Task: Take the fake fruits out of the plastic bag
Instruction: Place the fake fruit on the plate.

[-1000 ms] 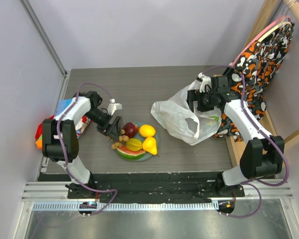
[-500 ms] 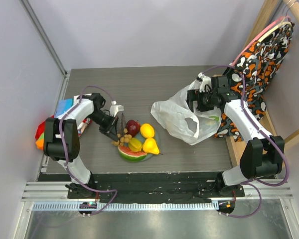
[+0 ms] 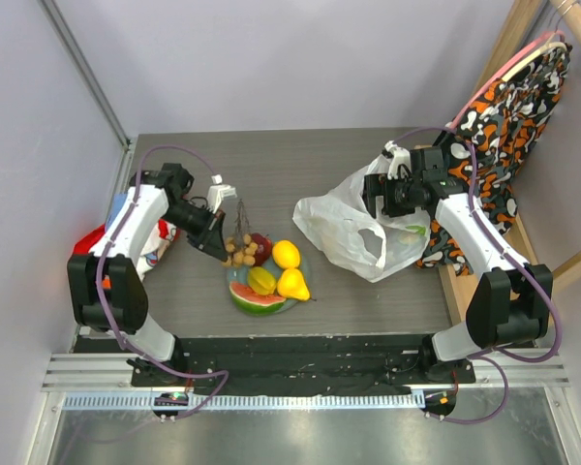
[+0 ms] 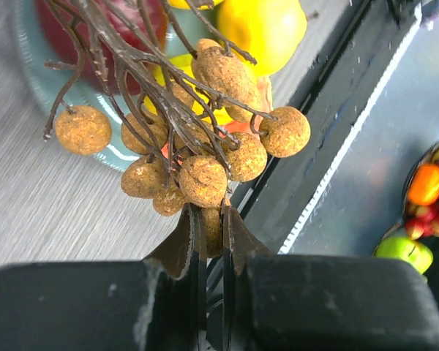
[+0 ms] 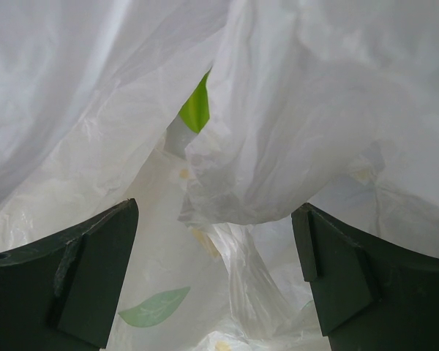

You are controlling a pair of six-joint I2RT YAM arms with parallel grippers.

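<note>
Top external, big to small. Plastic bag crumpled right of centre, well apart from left arm. Right gripper at bag's far upper edge, fingers spread, film between them, nothing gripped. Ahead of those fingers, deeper inside: green piece, likely fruit, so right arm nearer to it. Left of bag: plate carrying watermelon slice, apple, yellow pieces, all out already. Over plate's left rim: left gripper pressed together on one ball of tan-brown bunch. Balls at fingertips, bare twigs sticking up and away from fingers. Guessing next: lower onto plate, release.
</note>
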